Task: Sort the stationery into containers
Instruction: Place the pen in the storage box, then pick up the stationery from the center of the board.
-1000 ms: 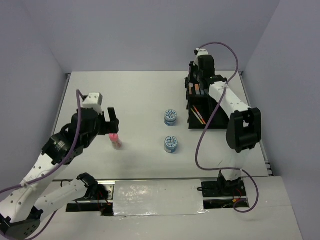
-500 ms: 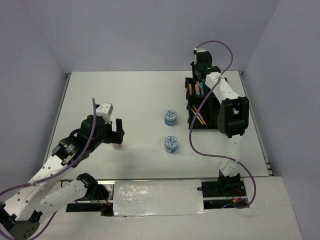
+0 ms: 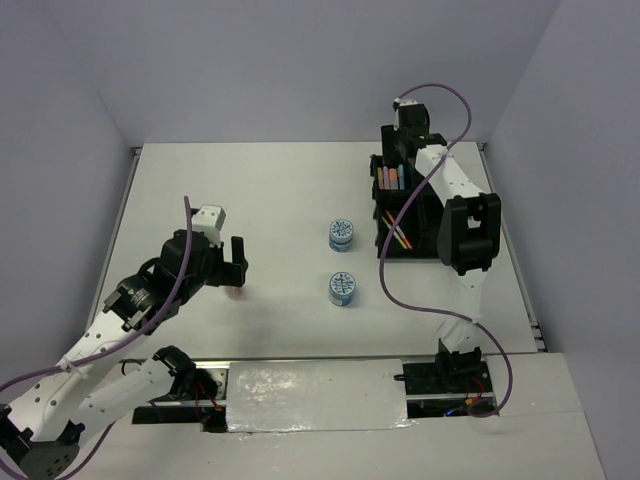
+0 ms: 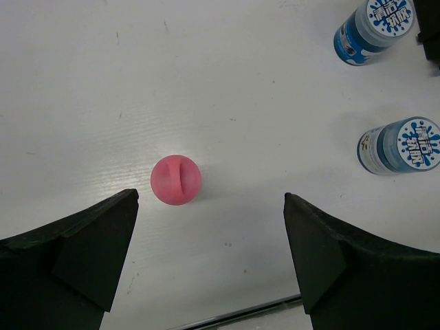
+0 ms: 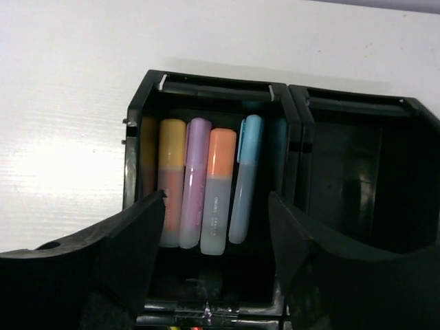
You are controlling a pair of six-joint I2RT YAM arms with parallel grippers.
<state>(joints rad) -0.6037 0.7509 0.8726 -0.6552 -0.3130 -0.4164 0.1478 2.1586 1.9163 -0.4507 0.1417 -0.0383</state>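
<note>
While the left claw hangs spread wide over the upright pink bottle, toward the near left corner of the surface, the right claw, jaws apart and empty, hovers above highlighters in the black tray by the far right corner.

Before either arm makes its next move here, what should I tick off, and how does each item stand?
1. Left gripper open: ok, jaws wide apart.
2. Pink bottle below its fingers: ok, though off-centre in the left wrist view.
3. Far tub and near tub clear of that gripper: ok, both stand apart to one side.
4. Right gripper empty: ok, open with nothing between the fingers.
5. Highlighters inside one tray compartment: ok, side by side.
6. Left gripper's height above the bottle: cannot tell.
</note>
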